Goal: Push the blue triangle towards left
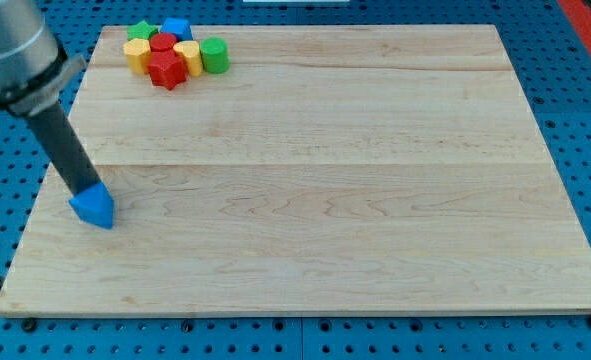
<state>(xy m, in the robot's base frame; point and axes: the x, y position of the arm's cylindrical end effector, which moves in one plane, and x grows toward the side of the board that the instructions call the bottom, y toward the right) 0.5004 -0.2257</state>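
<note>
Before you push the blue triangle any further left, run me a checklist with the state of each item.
1. My tip is against the blue triangular block: ok, it meets the block's upper edge.
2. My tip is on the view's right of the block, as a leftward push needs: not ok, it sits at the block's top left.
3. Board left of the block: not ok, the light wooden board has its left edge close by.
4. Path free of other blocks: ok, the cluster of red, yellow, green and blue blocks lies far off at the view's top.
5. Block flat on the board: ok.
</note>
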